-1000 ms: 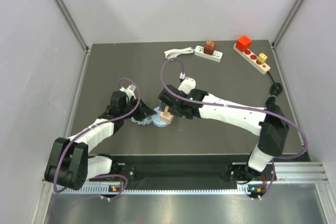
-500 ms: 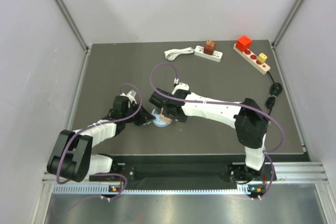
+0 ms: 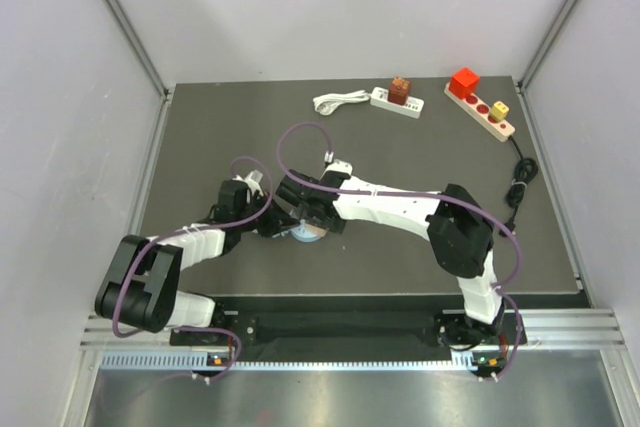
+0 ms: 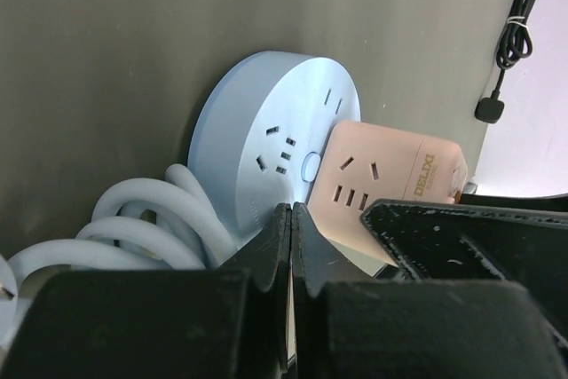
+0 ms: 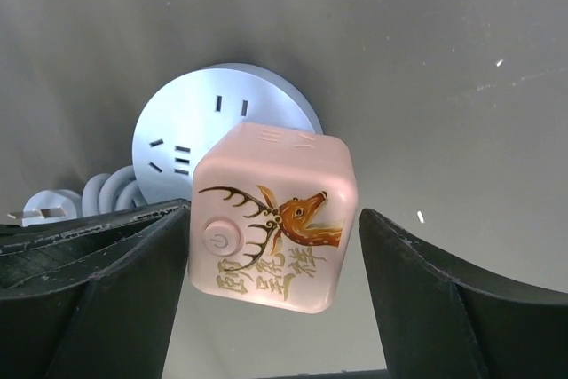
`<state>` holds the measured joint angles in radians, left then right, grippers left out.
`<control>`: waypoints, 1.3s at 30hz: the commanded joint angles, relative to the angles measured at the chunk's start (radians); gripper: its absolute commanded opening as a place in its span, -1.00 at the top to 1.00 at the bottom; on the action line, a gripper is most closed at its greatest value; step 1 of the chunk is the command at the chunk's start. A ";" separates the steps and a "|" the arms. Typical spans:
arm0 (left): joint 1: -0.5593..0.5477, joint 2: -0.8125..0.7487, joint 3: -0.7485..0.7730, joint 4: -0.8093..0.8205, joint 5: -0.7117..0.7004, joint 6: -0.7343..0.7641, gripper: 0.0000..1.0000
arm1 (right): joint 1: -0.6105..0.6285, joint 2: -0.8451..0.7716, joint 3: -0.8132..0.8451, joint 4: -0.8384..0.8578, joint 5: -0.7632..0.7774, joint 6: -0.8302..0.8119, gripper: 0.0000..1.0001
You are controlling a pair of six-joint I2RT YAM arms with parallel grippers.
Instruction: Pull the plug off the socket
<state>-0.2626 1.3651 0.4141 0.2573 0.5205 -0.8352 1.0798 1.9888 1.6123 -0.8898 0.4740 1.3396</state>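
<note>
Centrally on the near part of the dark grey table (image 3: pixel 220 137) sits a pink cube-shaped plastic plug (image 5: pixel 266 179). It has a brown deer drawing and a round button on its upper face. It is seated in a round pale blue plastic socket disc (image 5: pixel 191 126) that lies flat on the table. The cube covers one side of the disc, and empty slots show on the rest.

The plug stands up from the disc's face, so it probably has to come straight up, away from the table.

The right gripper (image 5: pixel 273 250) looks down at a slant on the plug. Its two black fingers sit one on each side of the cube, on opposite faces. They are spread about as wide as the cube and sit very close to it. It is not possible to tell whether they are pressing on it yet. This arm is the one lined up for the pull.

A coiled pale blue cord (image 4: pixel 142 219) lies bunched against the disc on its left. The left gripper (image 4: pixel 291 219) comes in low from that side. Its fingers are pressed together with nothing between them, and their tips are at the disc's rim just beside the cord. From there it looks placed to steady the disc during the pull.
</note>
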 commanded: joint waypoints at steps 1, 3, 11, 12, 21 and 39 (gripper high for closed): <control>0.000 0.054 -0.017 -0.075 -0.079 0.007 1.00 | 0.011 0.013 0.052 -0.028 0.018 0.027 -0.51; 0.002 0.061 -0.020 -0.088 -0.097 0.002 1.00 | 0.011 0.018 0.061 -0.040 0.017 0.036 -0.47; 0.000 0.068 -0.072 -0.063 -0.122 -0.008 1.00 | 0.009 0.044 0.120 -0.098 0.023 0.050 -0.09; 0.000 0.066 -0.086 -0.055 -0.123 -0.011 1.00 | 0.008 0.047 0.121 -0.101 0.023 0.047 -0.01; 0.000 0.094 -0.109 -0.070 -0.140 0.001 1.00 | 0.002 0.076 0.179 -0.089 -0.006 -0.111 1.00; 0.000 0.203 -0.126 -0.016 -0.134 0.015 1.00 | -0.020 -0.024 0.106 0.129 -0.146 -0.333 1.00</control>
<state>-0.2626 1.4757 0.3656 0.5053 0.5446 -0.8883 1.0435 2.0476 1.7199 -0.8814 0.4168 1.0401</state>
